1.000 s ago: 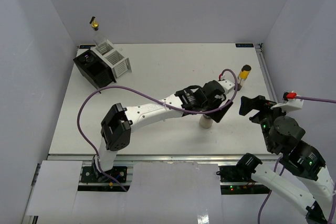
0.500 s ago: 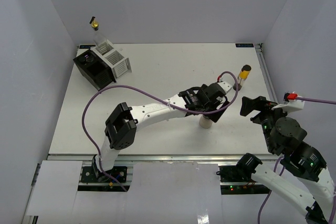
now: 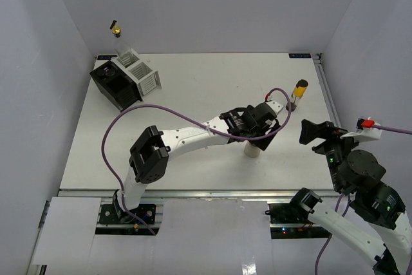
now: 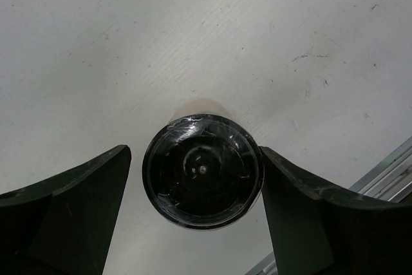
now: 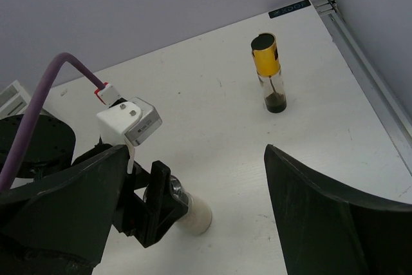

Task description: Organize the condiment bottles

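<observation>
The cream shaker (image 3: 252, 152) stands upright on the white table (image 3: 193, 94), right of centre and close to the front edge, its dark round top seen from directly above in the left wrist view. The left gripper (image 4: 195, 156) hangs over it with jaws spread wide to either side. A clear gap shows beside one finger (image 4: 77, 204), while the other lies right at the cap's rim, so nothing is clamped.

Behind it, near the right edge, the slim yellow bottle (image 3: 299, 91) stands alone with its black cap up. The right gripper (image 3: 310, 132) is poised near the right edge, in front of that bottle, its jaws also wide apart and empty.

At the back-left corner, the tall bottle (image 3: 116, 33) with its gold pourer rises from the white rack (image 3: 143, 74), which touches the black rack (image 3: 119, 91).
</observation>
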